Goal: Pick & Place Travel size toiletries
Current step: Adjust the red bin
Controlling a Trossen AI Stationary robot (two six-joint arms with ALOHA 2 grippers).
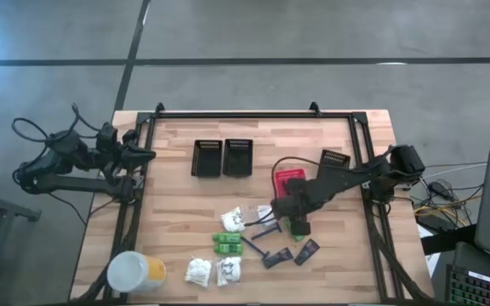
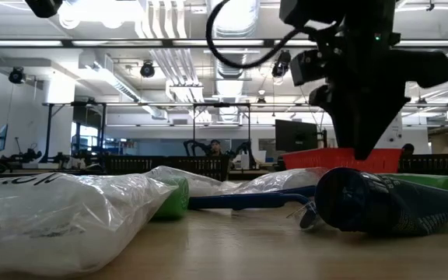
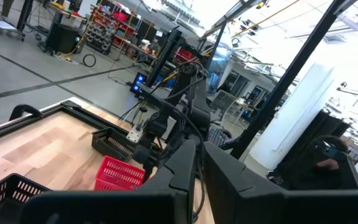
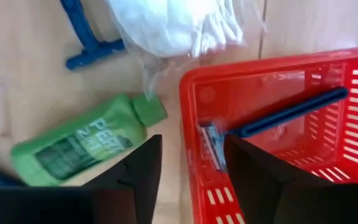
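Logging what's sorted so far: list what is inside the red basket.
In the right wrist view the red basket holds one blue razor lying on its floor. The right gripper is by its rim, open and empty; its fingers cover the near part of the basket.

1. In the high view the right arm covers part of the red slotted plastic basket (image 1: 284, 178) right of the wooden table's centre; its far side shows.
2. The right wrist view's edge cuts off the far half of that basket (image 4: 328, 59) and the crinkly white packet (image 4: 173, 22).
3. The blue razor's head (image 4: 211, 144) in the basket is partly hidden behind a dark finger.
4. In the low view a blurred clear packet (image 2: 61, 218) fills the foreground, its contents unreadable.
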